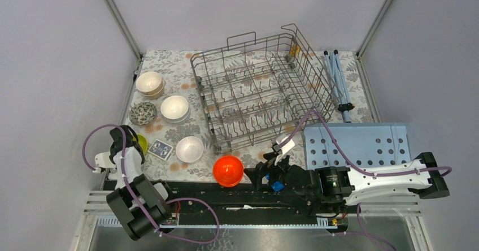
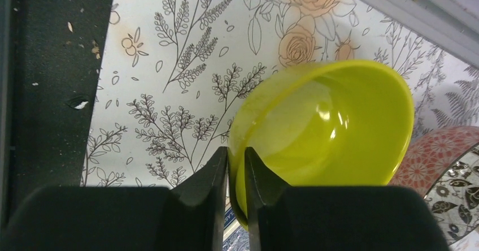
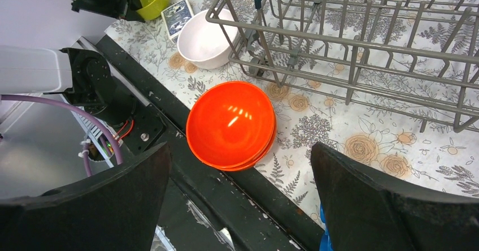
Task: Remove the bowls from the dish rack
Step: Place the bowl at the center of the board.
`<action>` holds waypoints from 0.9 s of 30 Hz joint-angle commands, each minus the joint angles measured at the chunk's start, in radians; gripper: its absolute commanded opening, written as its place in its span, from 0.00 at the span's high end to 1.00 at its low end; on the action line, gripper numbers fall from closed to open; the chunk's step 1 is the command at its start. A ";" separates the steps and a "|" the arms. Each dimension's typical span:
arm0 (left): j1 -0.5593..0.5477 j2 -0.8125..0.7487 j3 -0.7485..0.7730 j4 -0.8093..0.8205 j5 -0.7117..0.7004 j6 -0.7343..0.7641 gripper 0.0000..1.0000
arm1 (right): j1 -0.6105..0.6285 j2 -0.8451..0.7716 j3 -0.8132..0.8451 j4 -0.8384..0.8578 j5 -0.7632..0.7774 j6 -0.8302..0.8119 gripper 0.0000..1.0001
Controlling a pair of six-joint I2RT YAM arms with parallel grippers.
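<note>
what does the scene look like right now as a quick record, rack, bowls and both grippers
dish rack: no bowls visible in it
bowls out: cream bowls, white bowl, patterned bowl, second white bowl, orange bowls stacked, yellow-green bowl
left gripper: closed on the yellow-green bowl's rim
right gripper: wide open to the right of the orange bowls, holding nothing
other: card pack, perforated board

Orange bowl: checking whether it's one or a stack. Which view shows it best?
Right wrist: the orange bowl sits close and whole, doubled rim visible. Top external shows it small; left wrist doesn't show it.
</note>
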 commanded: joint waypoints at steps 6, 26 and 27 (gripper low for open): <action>0.016 0.023 -0.022 0.070 0.070 0.018 0.76 | -0.002 -0.061 -0.001 0.007 0.014 0.048 0.00; -0.047 -0.105 0.026 0.045 0.033 0.133 0.31 | -0.002 -0.062 -0.019 -0.002 0.026 0.036 0.00; -0.054 -0.114 0.027 0.040 0.020 0.133 0.29 | -0.003 -0.062 -0.020 -0.002 0.026 0.037 0.00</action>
